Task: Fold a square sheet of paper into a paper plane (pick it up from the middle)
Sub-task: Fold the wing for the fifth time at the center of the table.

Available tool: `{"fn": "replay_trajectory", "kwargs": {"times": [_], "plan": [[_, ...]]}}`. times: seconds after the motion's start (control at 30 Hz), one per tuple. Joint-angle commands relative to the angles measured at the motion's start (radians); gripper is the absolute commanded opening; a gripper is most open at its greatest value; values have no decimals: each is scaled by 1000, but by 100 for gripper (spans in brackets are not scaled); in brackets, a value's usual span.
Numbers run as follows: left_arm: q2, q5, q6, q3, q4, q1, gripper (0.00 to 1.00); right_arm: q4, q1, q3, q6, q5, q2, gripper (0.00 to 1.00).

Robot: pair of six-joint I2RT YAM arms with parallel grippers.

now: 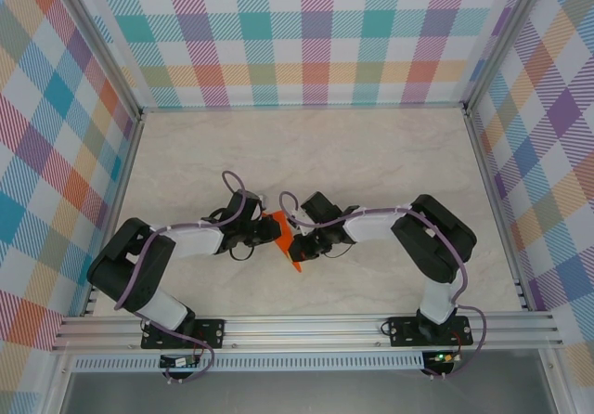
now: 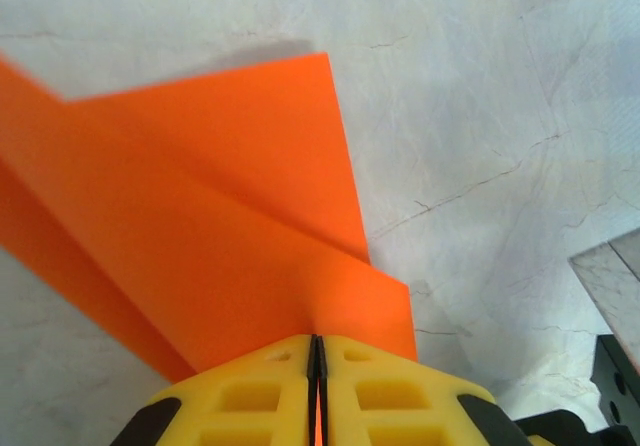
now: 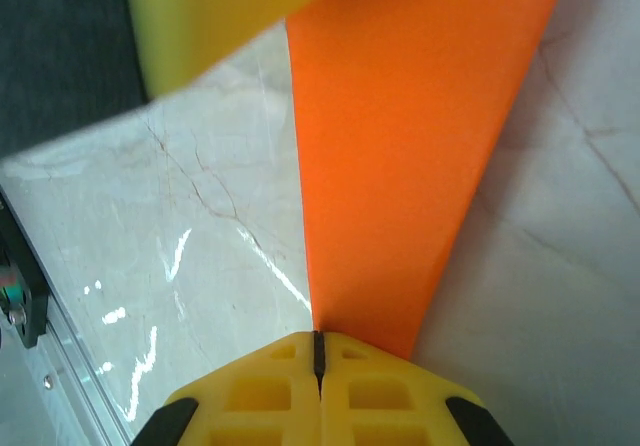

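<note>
The square sheet of paper (image 1: 286, 243) is bright orange and folded into a narrow, pointed, layered shape, much like a paper plane. It is held just above the middle of the marble table (image 1: 371, 154). My left gripper (image 1: 270, 229) meets it from the left and my right gripper (image 1: 299, 242) from the right. In the left wrist view the yellow jaws (image 2: 316, 342) are slightly apart at the paper's (image 2: 220, 216) near edge, its overlapping flaps spreading away. In the right wrist view the right gripper (image 3: 318, 336) is shut on a long orange strip (image 3: 400, 146), with a yellow left finger (image 3: 220, 16) at the strip's far end.
Plaid walls (image 1: 306, 33) enclose the table on three sides, with aluminium posts at the corners. An aluminium rail (image 1: 306, 326) carrying both arm bases runs along the near edge. Purple cables loop over both arms.
</note>
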Motion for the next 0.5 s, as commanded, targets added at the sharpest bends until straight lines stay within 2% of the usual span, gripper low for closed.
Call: {"fn": "replay_trajectory", "kwargs": {"times": [0.0, 0.47], "plan": [[27, 15, 97, 13, -34, 20, 10, -201, -12, -80, -42, 63, 26, 0], [84, -14, 154, 3, -24, 73, 8, -242, -32, -112, -44, 69, 1, 0]]}}
